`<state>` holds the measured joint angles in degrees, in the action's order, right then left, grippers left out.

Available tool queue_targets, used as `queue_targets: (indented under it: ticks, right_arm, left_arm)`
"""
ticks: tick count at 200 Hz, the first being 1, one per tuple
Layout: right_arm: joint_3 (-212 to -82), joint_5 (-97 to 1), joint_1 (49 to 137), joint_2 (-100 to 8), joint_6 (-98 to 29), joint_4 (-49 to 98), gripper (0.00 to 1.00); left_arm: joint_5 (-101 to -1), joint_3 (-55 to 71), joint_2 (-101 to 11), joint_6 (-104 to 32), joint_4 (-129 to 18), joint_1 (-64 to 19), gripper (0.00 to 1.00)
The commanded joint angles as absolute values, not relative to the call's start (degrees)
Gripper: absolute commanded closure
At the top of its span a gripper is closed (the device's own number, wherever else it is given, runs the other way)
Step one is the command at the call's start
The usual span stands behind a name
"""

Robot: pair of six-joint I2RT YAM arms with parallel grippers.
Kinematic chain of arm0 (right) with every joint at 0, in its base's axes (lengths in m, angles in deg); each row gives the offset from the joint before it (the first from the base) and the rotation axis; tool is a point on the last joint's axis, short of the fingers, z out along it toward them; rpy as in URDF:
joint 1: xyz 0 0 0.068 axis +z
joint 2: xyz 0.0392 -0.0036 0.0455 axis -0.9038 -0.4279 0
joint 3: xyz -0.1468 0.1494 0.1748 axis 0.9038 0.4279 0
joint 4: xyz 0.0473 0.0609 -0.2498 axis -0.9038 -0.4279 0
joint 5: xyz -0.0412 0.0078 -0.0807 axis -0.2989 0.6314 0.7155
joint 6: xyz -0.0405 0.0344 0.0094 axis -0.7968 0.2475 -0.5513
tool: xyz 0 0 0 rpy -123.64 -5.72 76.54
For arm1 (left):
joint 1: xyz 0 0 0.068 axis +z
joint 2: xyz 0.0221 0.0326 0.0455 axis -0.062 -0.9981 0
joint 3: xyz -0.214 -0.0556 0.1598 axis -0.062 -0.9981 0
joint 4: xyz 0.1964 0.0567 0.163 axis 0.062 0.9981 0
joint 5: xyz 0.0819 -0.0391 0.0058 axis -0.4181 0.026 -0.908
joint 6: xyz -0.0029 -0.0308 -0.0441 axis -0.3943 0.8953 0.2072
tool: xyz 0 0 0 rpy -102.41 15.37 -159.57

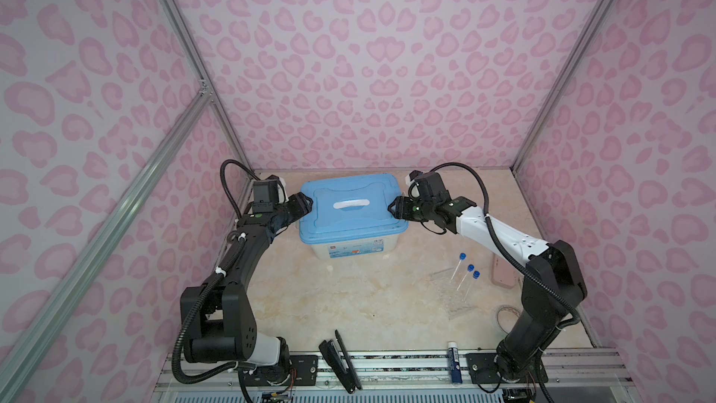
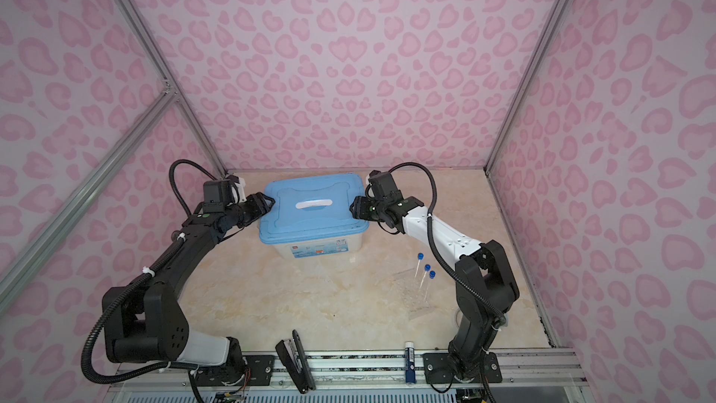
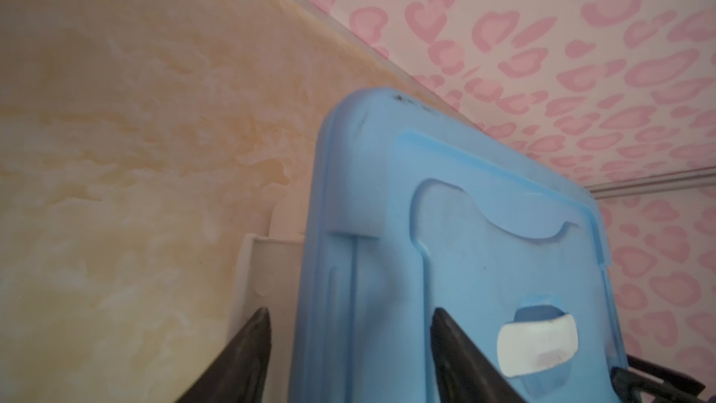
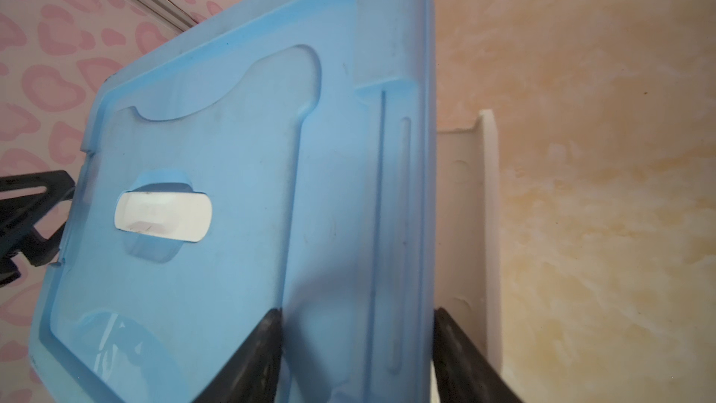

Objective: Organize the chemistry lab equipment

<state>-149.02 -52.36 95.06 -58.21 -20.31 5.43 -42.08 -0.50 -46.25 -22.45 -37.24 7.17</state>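
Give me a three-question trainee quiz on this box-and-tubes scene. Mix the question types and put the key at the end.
1. True or false: the blue plastic lid lies flat on the beige marbled tabletop, off the translucent white storage box.
2. How many blue-capped clear tubes are outside the box?
3. Where are the left gripper and right gripper? A) both at the lid's front edge B) at opposite side edges of the lid C) both above the tubes

Key: 1 false, the lid sits on the box; 2 three; 3 B.
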Motion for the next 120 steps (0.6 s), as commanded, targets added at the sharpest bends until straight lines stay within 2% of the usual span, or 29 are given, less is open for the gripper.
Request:
queue_targets:
  ticks: [1, 29, 47, 84, 97, 120]
  right_arm:
    - [-147.5, -50.9, 94.8, -59.4, -21.5, -1.4, 0.4]
    - [-147.2, -52.4, 94.7, -59.9, -21.2, -0.1, 0.4]
    - [-147.3, -52.1, 94.7, -59.9, -21.4, -0.2, 0.4]
    - [-146.8, -53.0, 94.7, -59.8, -21.0, 0.9, 0.41]
    - [-146.5, -53.1, 94.7, -59.8, -20.9, 1.3, 0.41]
    - [-146.5, -53.0, 94.9, -59.8, -21.0, 1.4, 0.41]
  left_arm:
    - [-39.5, 0.5, -44.2, -23.6, -36.0, 8.6, 0.2]
    - [-37.3, -4.2, -44.2, -23.5, -38.7, 8.7, 0.15]
    - [-32.5, -7.7, -45.4, -21.5, -43.3, 9.2, 0.14]
    - [-29.5, -10.1, -46.1, -19.3, -46.7, 9.2, 0.14]
    - [-27.2, -10.8, -45.9, -18.6, -47.8, 9.2, 0.16]
    - [-26.8, -10.0, -44.5, -19.5, -45.8, 9.2, 0.26]
